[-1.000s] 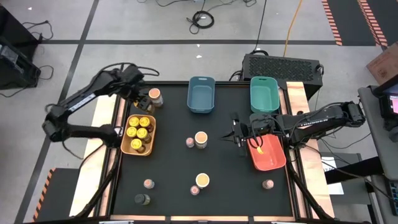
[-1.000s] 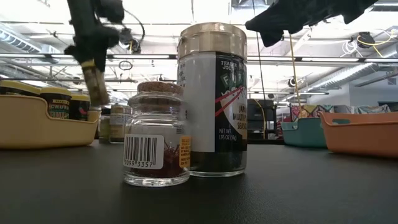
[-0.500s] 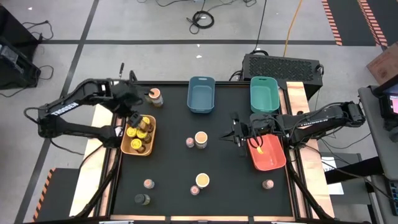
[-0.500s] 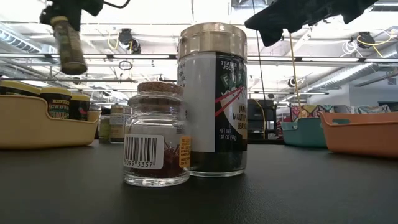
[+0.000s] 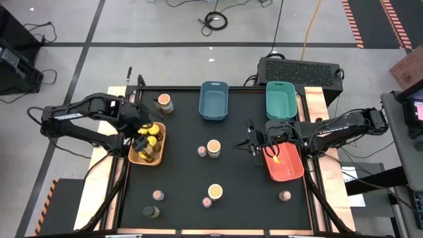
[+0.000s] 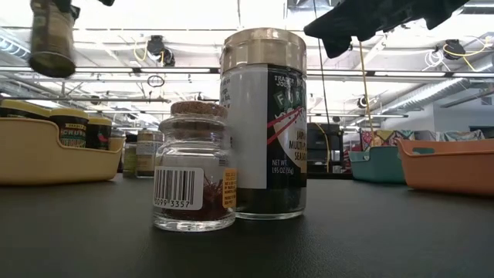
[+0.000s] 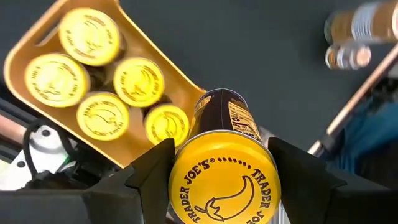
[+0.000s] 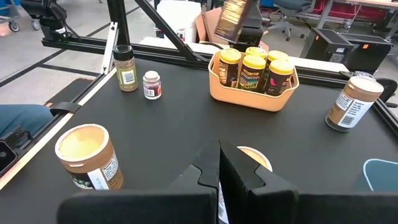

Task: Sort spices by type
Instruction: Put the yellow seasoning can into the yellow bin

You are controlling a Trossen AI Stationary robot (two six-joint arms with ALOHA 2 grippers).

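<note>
The sorting looks well started but far from finished. Five yellow-lidded jars [image 7: 93, 81] already stand upright in the orange bin [image 5: 133, 156] at the table's [image 5: 178, 211] nine o'clock side, and the left claw [image 5: 141, 131] is grasping a sixth yellow-lidded jar [image 7: 224, 183] in the air just over that bin's six o'clock end.

The blue bin [image 5: 213, 101] and teal bin [image 5: 281, 99] at twelve o'clock look empty. Whatever lies in the red bin [image 5: 285, 165] at three o'clock is partly hidden by the right arm. Unsorted spices are loose on the table:
- a tan-topped jar [image 5: 165, 102] near eleven o'clock
- a tan-topped jar [image 5: 213, 147] with a tiny pinkish-topped jar [image 5: 201, 152] touching or just beside it at centre
- another such pair, tan-topped jar [image 5: 215, 192] and pinkish jar [image 5: 207, 202], toward six o'clock
- single pinkish jars [image 5: 157, 196] toward seven and five o'clock
- a dark olive jar [image 5: 151, 211] at seven o'clock

The held jar's long axis runs near vertical, slightly tilted in the low view, lid up toward the wrist camera and base down toward the bin.

The right claw [image 5: 254, 145], clenched on nothing, hangs above the table beside the red bin.
</note>
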